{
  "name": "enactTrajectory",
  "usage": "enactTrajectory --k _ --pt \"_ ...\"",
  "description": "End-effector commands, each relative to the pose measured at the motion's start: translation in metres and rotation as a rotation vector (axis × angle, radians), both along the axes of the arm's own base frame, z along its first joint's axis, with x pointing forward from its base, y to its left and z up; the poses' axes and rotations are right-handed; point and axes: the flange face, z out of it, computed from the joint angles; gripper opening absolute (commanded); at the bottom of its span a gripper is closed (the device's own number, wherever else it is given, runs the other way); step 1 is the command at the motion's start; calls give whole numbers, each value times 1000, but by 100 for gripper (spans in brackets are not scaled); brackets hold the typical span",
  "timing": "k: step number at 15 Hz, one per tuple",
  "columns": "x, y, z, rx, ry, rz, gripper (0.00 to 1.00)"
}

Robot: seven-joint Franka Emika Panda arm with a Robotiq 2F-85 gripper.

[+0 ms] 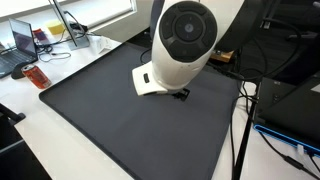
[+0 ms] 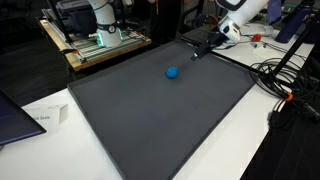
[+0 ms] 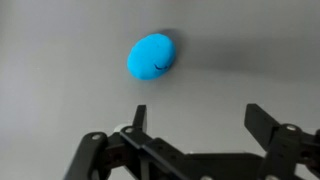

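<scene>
A small blue egg-shaped ball (image 3: 151, 55) lies on the dark grey mat (image 3: 60, 90); in the wrist view it sits ahead of the fingers and a little to the left. My gripper (image 3: 200, 118) hangs above the mat, open, with nothing between its black fingertips (image 3: 263, 122). In an exterior view the ball (image 2: 172, 72) rests near the mat's far middle, and the gripper (image 2: 204, 47) hovers by the far corner, apart from it. In an exterior view the white arm (image 1: 185, 45) fills the middle and hides the ball.
The dark mat (image 2: 160, 120) covers most of a white table (image 2: 250, 140). Cables (image 2: 280, 80) run along one side. A laptop (image 1: 22, 42) and clutter stand beyond one mat edge, and a machine on a wooden stand (image 2: 95, 35) is beyond the table.
</scene>
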Motion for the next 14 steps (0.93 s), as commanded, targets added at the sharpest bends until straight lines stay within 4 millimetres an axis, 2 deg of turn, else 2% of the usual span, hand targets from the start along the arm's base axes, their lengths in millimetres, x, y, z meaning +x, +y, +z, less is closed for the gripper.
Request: enactTrajectory --k 1,3,10,14 --pt "0 1 1 0 1 0 100" --pt "1 1 2 1 -1 0 100" --pt "-8 16 -32 -76 -109 -154 100" --pt "-20 27 -51 -148 -180 -242 100"
